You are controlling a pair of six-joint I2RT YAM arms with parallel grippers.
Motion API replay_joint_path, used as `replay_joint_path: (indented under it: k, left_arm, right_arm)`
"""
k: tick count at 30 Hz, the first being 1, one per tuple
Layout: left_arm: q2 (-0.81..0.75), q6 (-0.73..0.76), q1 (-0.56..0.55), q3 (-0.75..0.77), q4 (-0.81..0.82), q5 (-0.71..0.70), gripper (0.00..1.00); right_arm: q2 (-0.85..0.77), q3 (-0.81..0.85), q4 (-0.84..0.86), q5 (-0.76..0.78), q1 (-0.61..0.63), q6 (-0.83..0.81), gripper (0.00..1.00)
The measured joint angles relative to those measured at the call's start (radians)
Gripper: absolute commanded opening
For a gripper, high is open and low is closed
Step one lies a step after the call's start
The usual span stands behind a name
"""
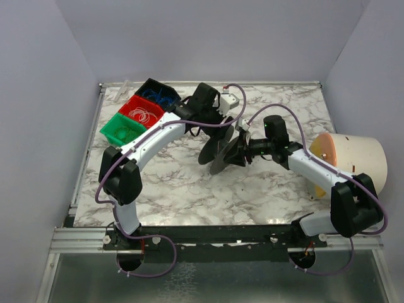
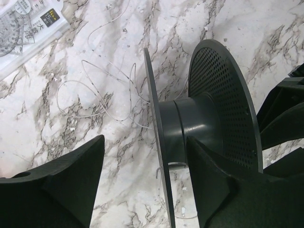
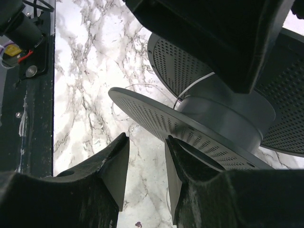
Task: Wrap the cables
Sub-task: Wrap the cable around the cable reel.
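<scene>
Marble table (image 1: 164, 189): left end effector (image 2: 145, 142), spread, straddles one flange of the black two-flanged plastic spool (image 2: 190, 123) from the far side.

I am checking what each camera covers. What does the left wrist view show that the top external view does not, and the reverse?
Only the left wrist view shows the thin pale wire lying in loose loops on the marble, and the small holes in the flange. Only the top external view shows the green bin, the red bin, the black bin, a cream cylinder, the left arm and the right arm. Both show the spool and the marble table.
</scene>
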Motion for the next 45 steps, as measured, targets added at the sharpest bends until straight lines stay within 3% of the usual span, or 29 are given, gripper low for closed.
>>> replay_joint_path:
  k: [14,18,21,22,27,34,40,45]
  left_arm:
    - [0.000,0.009,0.000,-0.045,-0.015,-0.004,0.44]
    - [0.000,0.016,0.000,-0.053,-0.020,-0.004,0.26]
    - [0.000,0.020,0.000,-0.053,-0.020,-0.004,0.03]
    - [0.000,0.022,-0.001,-0.053,-0.021,-0.005,0.00]
    - [0.000,0.030,-0.001,-0.053,-0.025,-0.004,0.00]
    - [-0.001,0.019,0.008,-0.048,-0.025,-0.002,0.00]
    - [0.000,-0.029,0.089,0.070,-0.024,0.012,0.00]
    - [-0.011,-0.102,0.156,0.127,0.082,0.038,0.00]
  right_arm:
    - [0.000,0.000,0.000,0.003,0.000,0.000,0.41]
    - [0.000,0.000,0.000,0.007,0.000,0.000,0.41]
    - [0.000,0.000,0.000,0.011,0.000,0.000,0.42]
    - [0.000,0.000,0.000,0.014,0.000,0.000,0.42]
    - [0.000,0.000,0.000,0.023,0.000,0.000,0.44]
    - [0.000,0.029,-0.043,0.043,0.000,-0.036,0.54]
    - [-0.053,0.084,-0.114,0.068,-0.009,-0.098,0.59]
    - [-0.075,0.135,-0.173,0.084,-0.014,-0.135,0.62]
